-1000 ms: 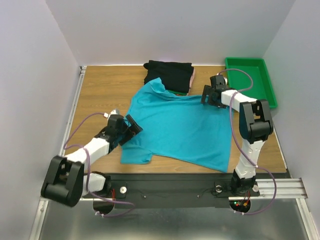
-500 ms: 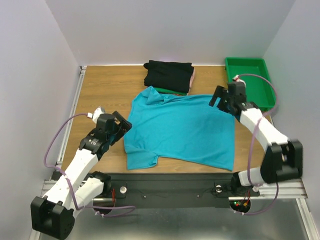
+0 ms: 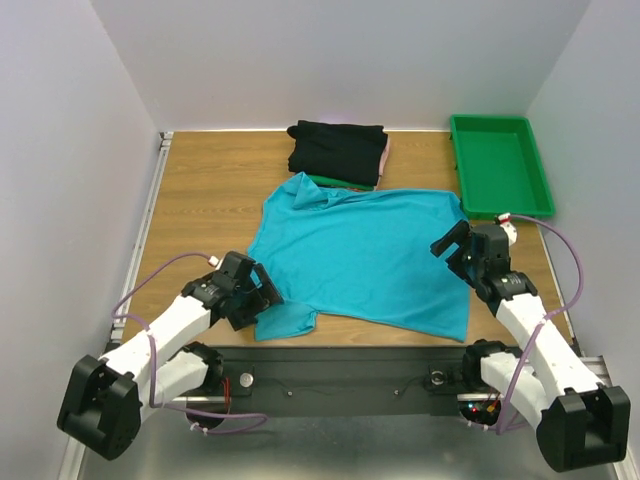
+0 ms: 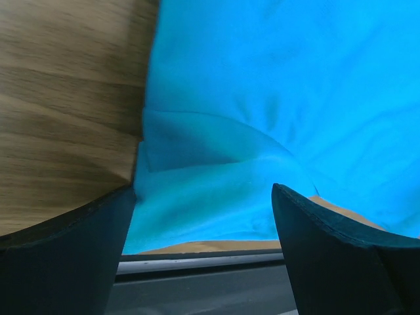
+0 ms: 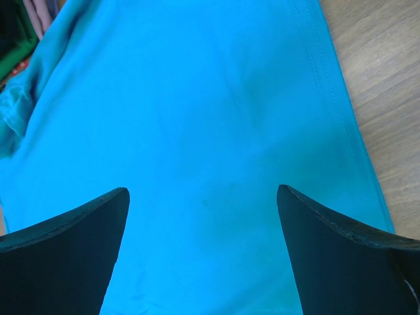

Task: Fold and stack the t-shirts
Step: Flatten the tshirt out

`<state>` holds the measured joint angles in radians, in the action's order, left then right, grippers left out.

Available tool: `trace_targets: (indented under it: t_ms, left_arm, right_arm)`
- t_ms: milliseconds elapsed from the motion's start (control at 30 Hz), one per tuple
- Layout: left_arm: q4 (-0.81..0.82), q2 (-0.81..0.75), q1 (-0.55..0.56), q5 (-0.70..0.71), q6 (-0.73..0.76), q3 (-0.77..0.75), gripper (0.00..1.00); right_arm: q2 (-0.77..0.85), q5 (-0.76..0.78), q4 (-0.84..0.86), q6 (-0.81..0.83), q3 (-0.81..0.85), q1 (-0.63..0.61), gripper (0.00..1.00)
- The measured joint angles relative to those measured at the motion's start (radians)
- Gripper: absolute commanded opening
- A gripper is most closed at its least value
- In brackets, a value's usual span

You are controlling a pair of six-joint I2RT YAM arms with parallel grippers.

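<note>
The teal t-shirt lies spread on the wooden table, one sleeve bunched at its far left corner and one sleeve at the near left. It fills most of the right wrist view and part of the left wrist view. A folded stack with a black shirt on top, green and pink edges showing beneath, sits at the back. My left gripper is open and empty at the shirt's near-left sleeve. My right gripper is open and empty over the shirt's right edge.
A rigid green tray stands at the back right. Bare wood lies left of the shirt. The table's front rail is just beyond the near sleeve. White walls enclose the table on three sides.
Both arms have pulled back toward the near edge. The left gripper went from the shirt's left side to its near sleeve. The right gripper rose and moved back from the far right corner; the shirt lies flatter.
</note>
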<state>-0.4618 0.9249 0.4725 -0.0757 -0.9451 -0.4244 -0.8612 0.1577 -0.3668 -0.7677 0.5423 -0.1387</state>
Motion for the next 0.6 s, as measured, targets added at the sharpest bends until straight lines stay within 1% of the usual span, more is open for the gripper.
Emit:
trace_targets:
  t_ms: [167,367,533,600]
  left_arm:
    - [-0.007,0.043,0.068,-0.014,0.0,-0.024,0.99]
    - [-0.098,0.09,0.093,-0.028,0.02,-0.072,0.99]
    - [-0.201,0.131,0.098,0.058,0.038,-0.184,0.98]
    - [-0.237,0.168,0.098,0.094,0.051,-0.253,0.98]
  right_arm:
    - [0.003,0.001,0.0,-0.025,-0.003,0.0,1.0]
    - [-0.107,-0.003,0.001,-0.024,0.0,0.0,1.0]
    - [-0.177,-0.012,0.0,0.006,0.0,0.0,1.0]
    - [-0.198,-0.011,0.0,0.024,0.004,0.0,1.0]
